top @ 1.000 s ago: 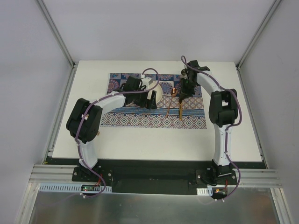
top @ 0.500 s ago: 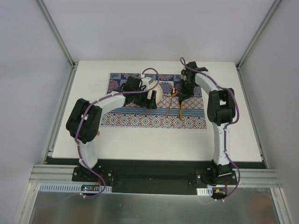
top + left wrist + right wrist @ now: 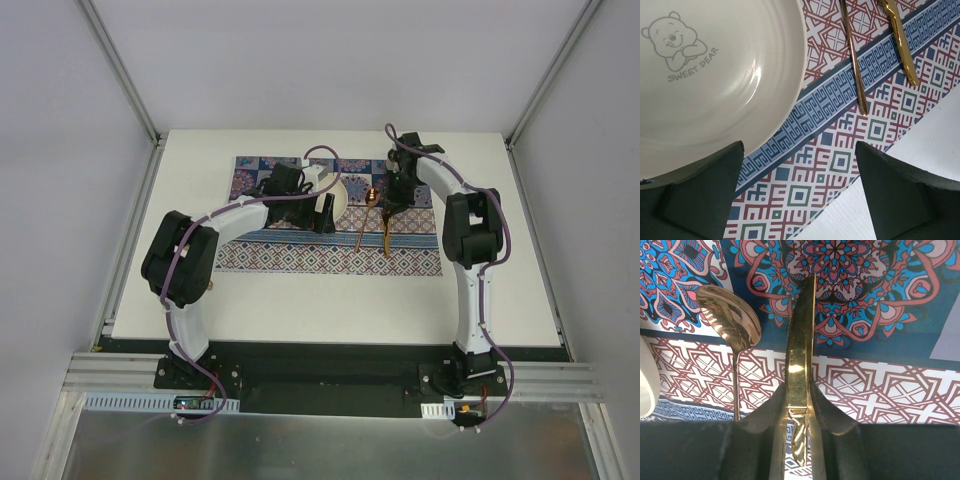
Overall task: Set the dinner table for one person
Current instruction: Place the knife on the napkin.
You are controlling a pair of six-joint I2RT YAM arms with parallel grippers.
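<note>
Plainly, the plate (image 3: 715,75) carries a grey cartoon bear (image 3: 675,42) with the words "SWEET DEAR" printed beneath it. The plate sits on the mat (image 3: 840,165), and the mat lies on the table (image 3: 300,300), the broad white top that fills the middle of the overhead view. The left gripper (image 3: 797,150) hangs spread wide above the plate's rim and the mat, grasping nothing. The right gripper (image 3: 800,395) is clenched on the gold knife (image 3: 801,335), whose blade lies broad face up over the mat. The spoon (image 3: 730,320) lies just beside it, between plate and knife.
</note>
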